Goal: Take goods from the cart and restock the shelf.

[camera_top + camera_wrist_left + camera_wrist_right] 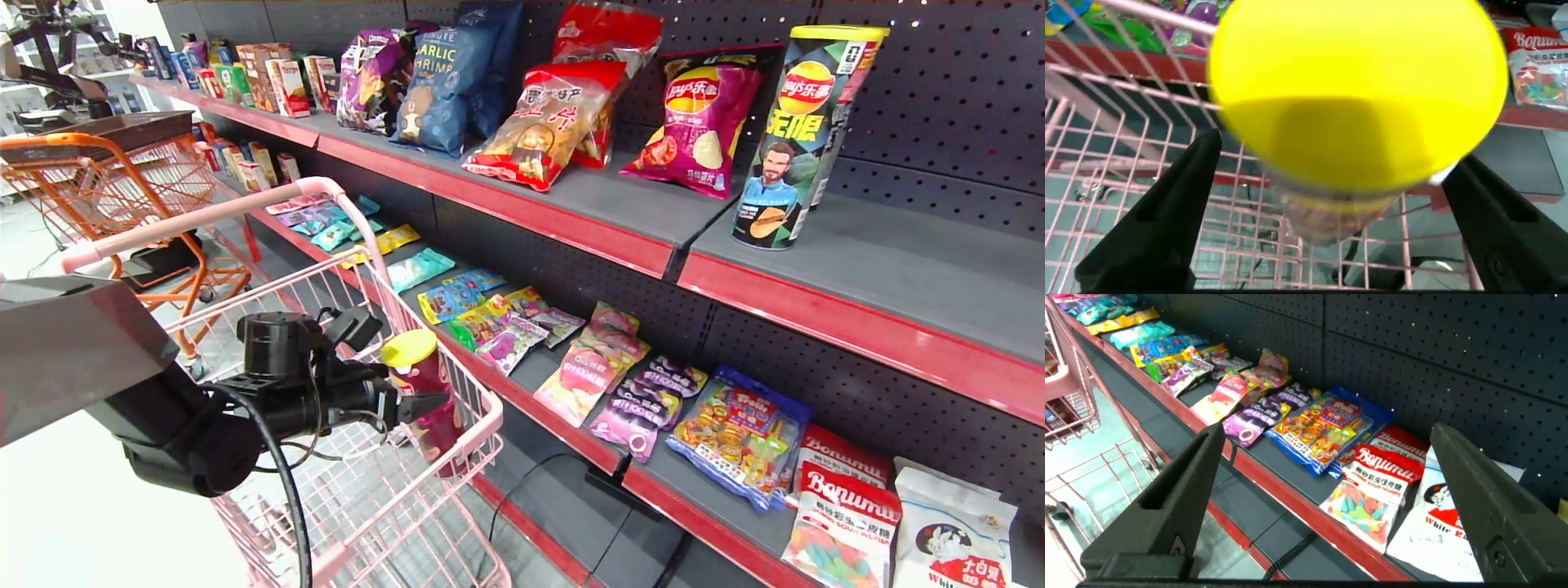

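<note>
My left gripper (418, 402) is open around a tall dark-red chip can (431, 408) with a yellow lid (409, 347) at the pink cart's (486, 425) shelf-side rim. In the left wrist view the yellow lid (1355, 90) looms between the two black fingers (1167, 220) of the left gripper (1335, 163), with the cart's wire mesh (1118, 131) below. My right gripper (1327, 433) is open with nothing between its fingers, hovering in front of the lower shelf (1266, 486) of candy bags (1323, 429).
The upper shelf (898, 269) holds a tall chip can (796, 139) and several snack bags (694, 122), with bare room to the can's right. Candy packets (739, 433) cover the lower shelf. An orange cart (122, 180) stands farther back on the left.
</note>
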